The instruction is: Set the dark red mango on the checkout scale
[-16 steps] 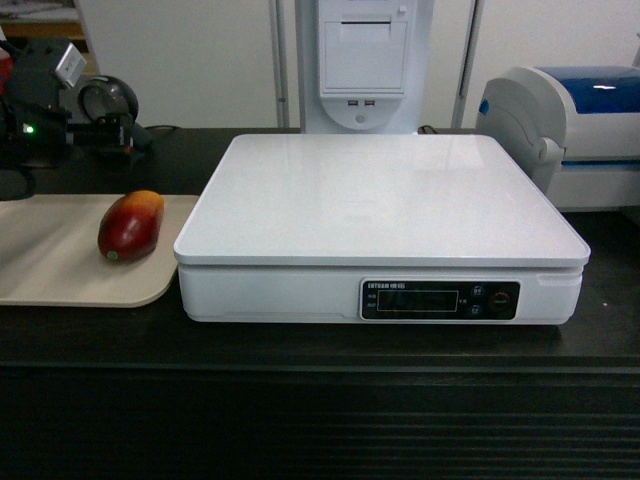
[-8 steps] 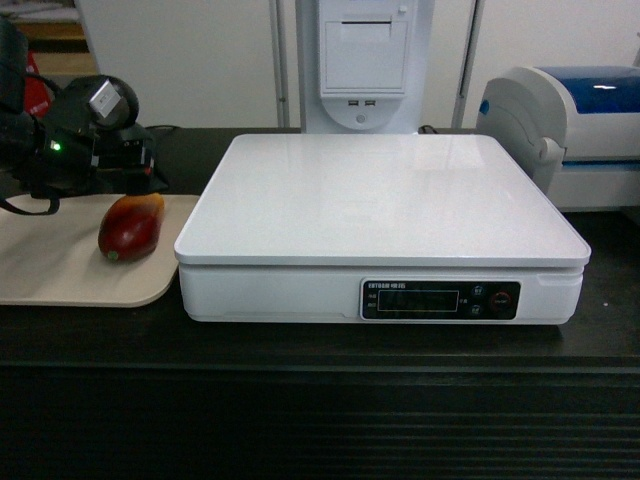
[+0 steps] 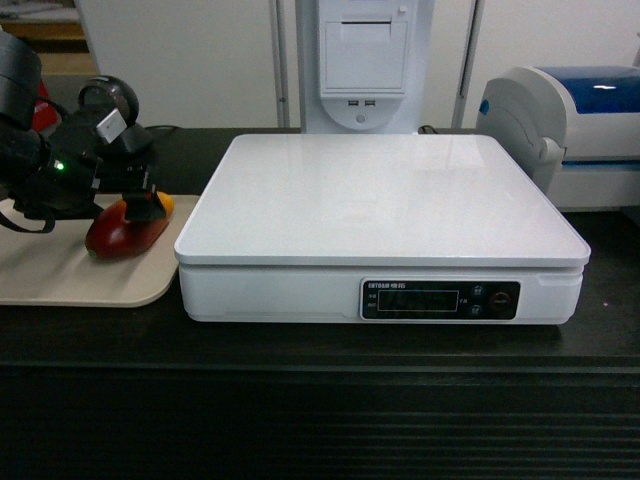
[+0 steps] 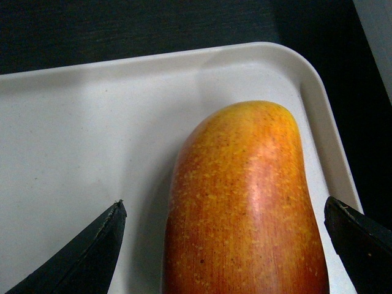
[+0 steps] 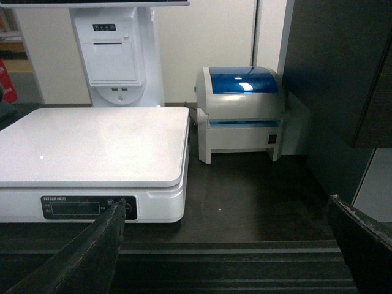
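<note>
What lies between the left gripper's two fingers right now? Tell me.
The dark red mango lies between the open fingers of the left gripper, resting on the beige tray. The left wrist view shows it; neither finger touches the fruit.

Behind the counter we see a pale wall with grey vertical strips, a white receipt-printer stand at the back edge, and a white-and-blue printer beside a dark cabinet.

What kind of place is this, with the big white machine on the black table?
Probably a shop checkout. A flat white scale with a black digital display sits on a long black counter, beside a white-and-blue label printer, and a tall white receipt printer stands behind.
</note>
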You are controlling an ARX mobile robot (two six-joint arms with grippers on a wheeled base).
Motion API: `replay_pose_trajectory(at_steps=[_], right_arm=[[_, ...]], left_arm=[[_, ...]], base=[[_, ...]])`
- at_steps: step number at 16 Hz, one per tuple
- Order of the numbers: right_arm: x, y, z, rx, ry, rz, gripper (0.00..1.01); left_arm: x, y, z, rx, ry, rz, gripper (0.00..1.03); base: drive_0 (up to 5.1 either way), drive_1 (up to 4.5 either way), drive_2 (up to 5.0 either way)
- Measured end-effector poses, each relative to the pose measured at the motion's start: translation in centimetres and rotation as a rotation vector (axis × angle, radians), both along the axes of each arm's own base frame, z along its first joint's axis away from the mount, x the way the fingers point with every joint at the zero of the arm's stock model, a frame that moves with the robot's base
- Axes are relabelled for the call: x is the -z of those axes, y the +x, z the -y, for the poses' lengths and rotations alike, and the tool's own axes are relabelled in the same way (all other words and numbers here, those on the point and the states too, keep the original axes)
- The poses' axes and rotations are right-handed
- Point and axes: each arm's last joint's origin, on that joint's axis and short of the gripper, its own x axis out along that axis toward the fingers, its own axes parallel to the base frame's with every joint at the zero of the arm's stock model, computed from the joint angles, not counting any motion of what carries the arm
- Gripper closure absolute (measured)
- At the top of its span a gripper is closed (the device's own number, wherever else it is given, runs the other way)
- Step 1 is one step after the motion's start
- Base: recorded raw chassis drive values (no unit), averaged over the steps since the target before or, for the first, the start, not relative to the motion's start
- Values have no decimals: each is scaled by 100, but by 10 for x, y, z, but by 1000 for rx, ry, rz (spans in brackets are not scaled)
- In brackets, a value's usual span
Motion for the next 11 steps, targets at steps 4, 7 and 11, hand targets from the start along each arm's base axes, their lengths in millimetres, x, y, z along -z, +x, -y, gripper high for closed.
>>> replay_pose_trajectory(at_steps=[4,7,11], right_arm=[[0,0,0,0,0,0,3],[0,0,0,0,0,0,3],[0,0,0,0,0,0,3]], left_arm=[[3,1,3,7,26,-3,19],[4,1,3,7,27,2,40],[-2,-8,4,6,27,5,42]], base=[[0,0,0],[0,0,0],[0,0,0]])
